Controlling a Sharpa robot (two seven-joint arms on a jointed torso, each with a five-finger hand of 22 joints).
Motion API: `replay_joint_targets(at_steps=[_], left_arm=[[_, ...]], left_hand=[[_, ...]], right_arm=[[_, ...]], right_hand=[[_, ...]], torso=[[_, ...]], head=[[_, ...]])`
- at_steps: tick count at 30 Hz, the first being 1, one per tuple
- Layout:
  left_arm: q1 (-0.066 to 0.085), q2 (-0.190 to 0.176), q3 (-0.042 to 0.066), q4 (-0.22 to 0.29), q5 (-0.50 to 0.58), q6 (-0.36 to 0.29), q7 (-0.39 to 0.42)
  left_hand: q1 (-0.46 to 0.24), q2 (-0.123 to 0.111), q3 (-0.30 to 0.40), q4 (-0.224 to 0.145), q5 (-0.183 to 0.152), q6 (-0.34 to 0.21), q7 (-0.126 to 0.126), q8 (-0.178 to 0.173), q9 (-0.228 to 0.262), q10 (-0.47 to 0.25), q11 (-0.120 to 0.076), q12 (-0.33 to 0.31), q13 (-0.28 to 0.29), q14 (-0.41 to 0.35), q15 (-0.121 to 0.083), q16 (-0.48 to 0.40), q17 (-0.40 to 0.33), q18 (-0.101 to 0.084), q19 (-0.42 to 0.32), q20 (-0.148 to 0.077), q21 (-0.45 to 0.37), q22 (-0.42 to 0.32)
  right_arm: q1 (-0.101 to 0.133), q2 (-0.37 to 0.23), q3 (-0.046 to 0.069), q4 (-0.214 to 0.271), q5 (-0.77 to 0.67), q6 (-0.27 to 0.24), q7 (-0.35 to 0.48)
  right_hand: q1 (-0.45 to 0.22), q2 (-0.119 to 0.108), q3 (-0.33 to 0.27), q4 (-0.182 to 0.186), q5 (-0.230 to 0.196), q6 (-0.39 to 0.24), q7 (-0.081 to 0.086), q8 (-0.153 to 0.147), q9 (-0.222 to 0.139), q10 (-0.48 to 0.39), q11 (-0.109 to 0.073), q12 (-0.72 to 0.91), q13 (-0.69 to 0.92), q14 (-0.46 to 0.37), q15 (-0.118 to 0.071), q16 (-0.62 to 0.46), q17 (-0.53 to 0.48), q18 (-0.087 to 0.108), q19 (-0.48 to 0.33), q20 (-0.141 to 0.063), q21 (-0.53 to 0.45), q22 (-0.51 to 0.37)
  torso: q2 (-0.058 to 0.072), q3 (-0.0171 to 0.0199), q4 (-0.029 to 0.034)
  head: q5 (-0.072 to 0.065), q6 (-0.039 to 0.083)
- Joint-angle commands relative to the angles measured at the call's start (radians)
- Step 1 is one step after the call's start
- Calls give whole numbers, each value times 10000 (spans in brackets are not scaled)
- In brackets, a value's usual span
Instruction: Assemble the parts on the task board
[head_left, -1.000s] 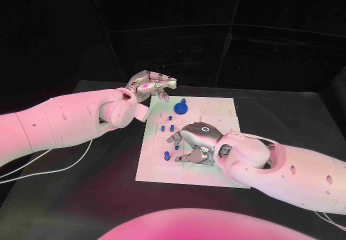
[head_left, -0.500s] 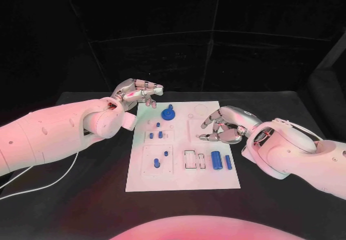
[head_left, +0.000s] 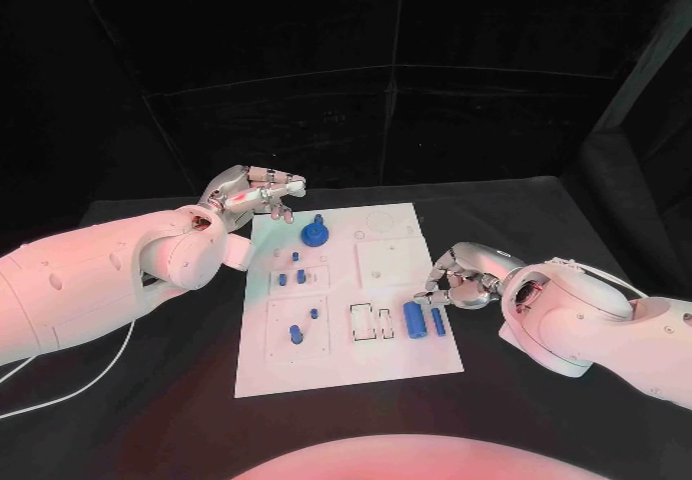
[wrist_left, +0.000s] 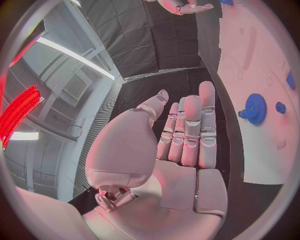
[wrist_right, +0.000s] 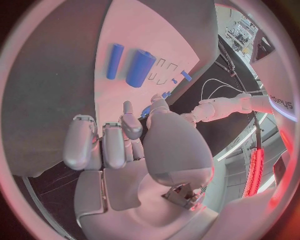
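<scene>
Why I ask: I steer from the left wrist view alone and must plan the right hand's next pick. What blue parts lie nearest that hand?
Observer: A thick blue cylinder and a thin blue cylinder lie side by side near the board's right edge, close to the right hand.
Operator: Is that hand holding anything?
Observer: No. The right wrist view shows its fingers with nothing in them.
Operator: Any free slots nearby?
Observer: Two rectangular slots sit beside the thick cylinder, on the side away from the hand, and look empty.
</scene>
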Motion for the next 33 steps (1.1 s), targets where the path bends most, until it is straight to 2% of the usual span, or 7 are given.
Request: replay_joint_targets(at_steps=[1,4,9,14,18,28,33], left_arm=[[16,-13,9,19,34,44,108],[15,-17,9,10,34,57,99],[15,-38,9,-12,34,65,88],[15,-54,9,-23,34,72,79],[15,-64,9,-26,34,80,71],[15,-81,9,-24,34,93,50],[15,-79,9,-28,34,106,26]], left_hand=[[-23,78,-36,-6,18,-78,-16,63,-12,-86,10,45,10,-75,-27,-60,-9,204,23,30,-35,-17],[-24,84,-45,-1,17,-78,-17,68,-12,-87,10,54,13,-75,-27,-57,-8,204,25,31,-39,-20],[-24,91,-57,5,16,-77,-18,74,-11,-90,9,65,17,-74,-27,-54,-8,205,28,31,-44,-25],[-24,91,-57,5,16,-77,-18,74,-11,-90,9,65,17,-74,-27,-54,-8,205,28,31,-44,-25],[-24,91,-57,5,16,-77,-18,74,-11,-90,9,65,17,-74,-27,-54,-8,205,28,31,-44,-25],[-24,91,-57,5,16,-77,-18,74,-11,-90,9,65,17,-74,-27,-54,-8,205,28,31,-44,-25],[-31,95,-88,18,16,-84,-18,82,-12,-101,9,82,23,-72,-27,-47,-4,205,33,32,-53,-35]], right_arm=[[-62,29,-13,76,-696,529,-827],[-148,94,-28,116,-846,539,-940],[-367,279,-39,154,-1172,407,-1015],[-447,387,-42,99,-1336,412,-1062],[-472,438,-43,35,-1397,611,-1156],[-505,645,-43,-136,-1472,1052,-1368],[-715,867,-43,-230,-1497,1247,-1411]], right_hand=[[-138,-47,-106,-12,40,-129,6,86,30,48,-5,70,83,453,-38,13,-18,-125,0,-23,47,8],[-152,-95,-148,-15,35,-174,9,139,50,61,-1,132,181,453,-34,16,-14,-127,2,-22,53,21],[-196,-70,-186,-11,148,-211,-9,311,118,110,-13,282,400,456,-41,27,-2,-132,13,-24,74,62],[-203,-44,-206,-14,224,-211,-35,473,191,120,-33,338,507,457,-54,31,-1,-134,18,-32,84,82],[-201,-17,-221,-14,261,-193,-63,630,271,134,-56,384,598,458,-71,38,6,-142,31,-44,106,125],[-242,14,-244,-7,306,-212,-79,747,337,134,-70,394,646,451,-83,19,-33,-146,36,-55,119,151],[-231,45,-240,-16,333,-227,-86,796,366,136,-75,403,674,451,-88,22,-27,-150,41,-59,129,172]], torso=[[6,0,1],[10,-9,21],[8,-16,0],[10,-25,1],[2,-26,4],[16,-17,6],[15,-23,6]], head=[[-12,-31],[-34,-37],[1,-52],[0,-83],[4,-91],[20,-132],[47,-156]])
